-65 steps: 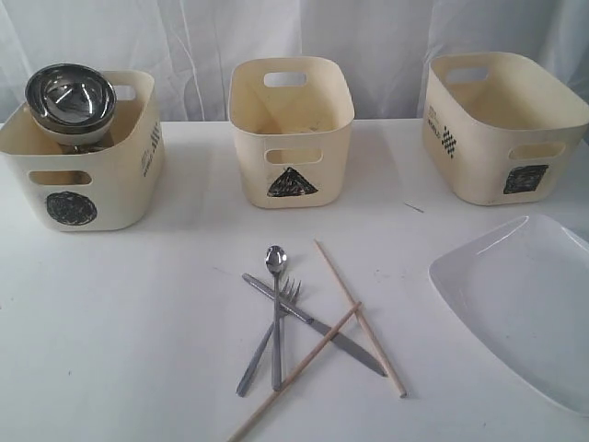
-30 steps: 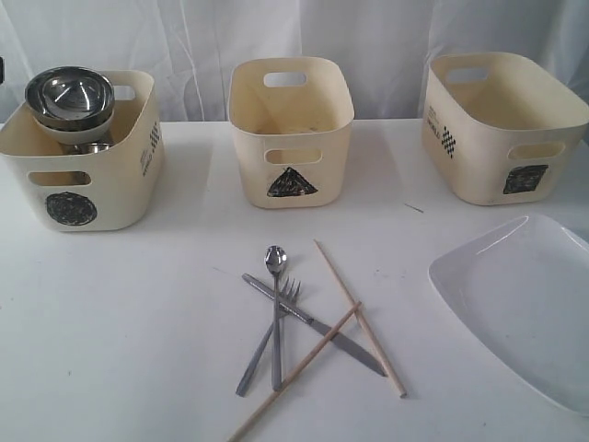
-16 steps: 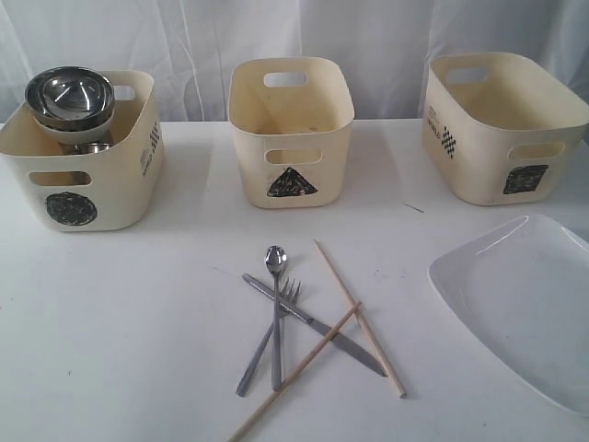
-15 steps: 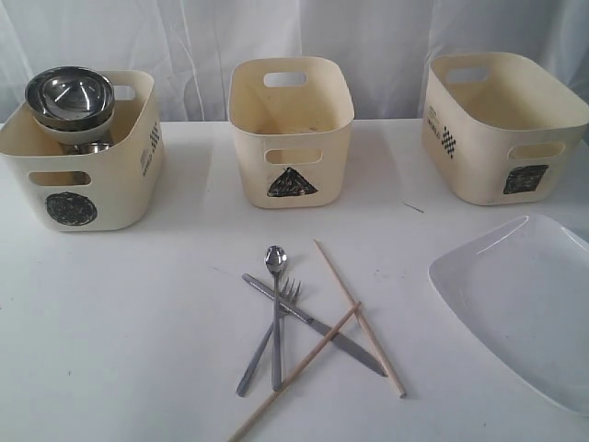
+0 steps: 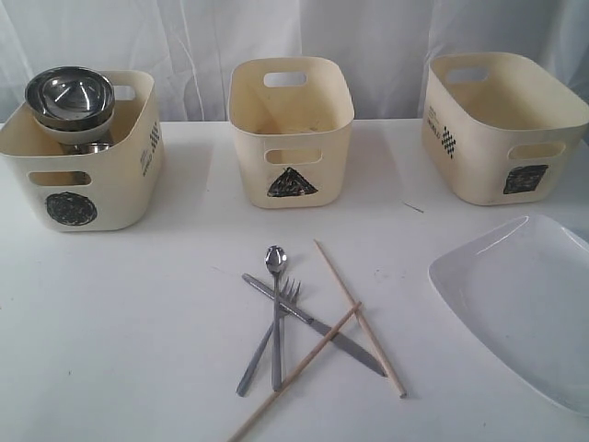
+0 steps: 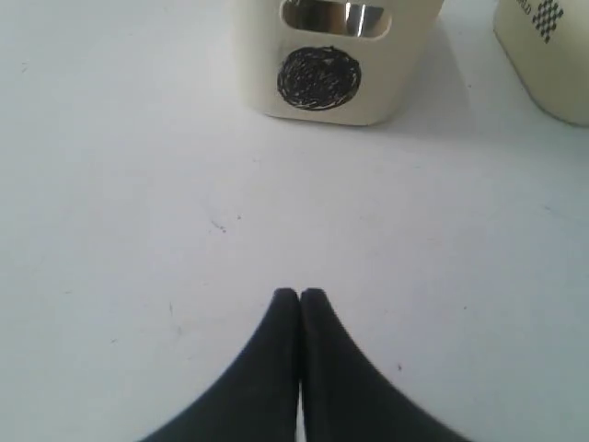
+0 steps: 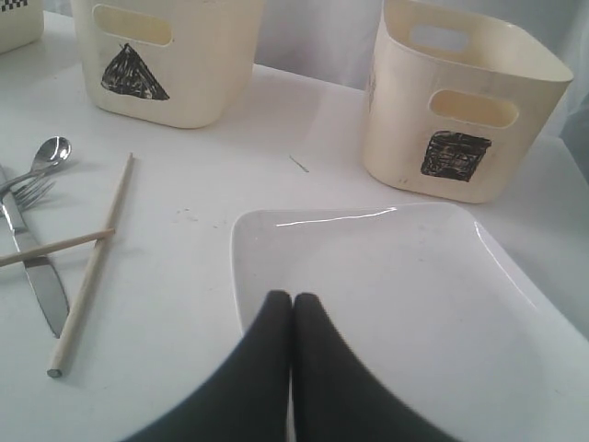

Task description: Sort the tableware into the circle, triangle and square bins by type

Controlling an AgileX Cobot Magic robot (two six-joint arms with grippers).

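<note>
In the outside view, three cream bins stand in a row at the back of the white table (image 5: 138, 304). The circle bin (image 5: 110, 198) on the left holds a shiny steel bowl (image 5: 69, 92) that sits high on other things. I cannot tell what is under it. The triangle bin (image 5: 248, 166) is in the middle and the square bin (image 5: 479, 161) is on the right. In front of the triangle bin lie a spoon (image 5: 275, 313), a fork (image 5: 265, 343) and a knife (image 5: 322, 329), all crossed over each other. Two wooden chopsticks (image 5: 361, 319) cross beside them. A big white plate (image 5: 525, 308) lies flat in front of the square bin.

My left wrist view shows my left gripper (image 6: 300, 295). Its two black fingers are pressed together and hold nothing. They are over bare table, and the circle bin is ahead, well apart. Something shiny shows through its handle hole — only this view shows that.

My right wrist view shows my right gripper (image 7: 293, 299), pressed together too, with nothing in it. It is well above the near edge of the plate and does not touch it. The square bin stands past the plate, and the spoon, knife and chopsticks lie off to one side.
</note>
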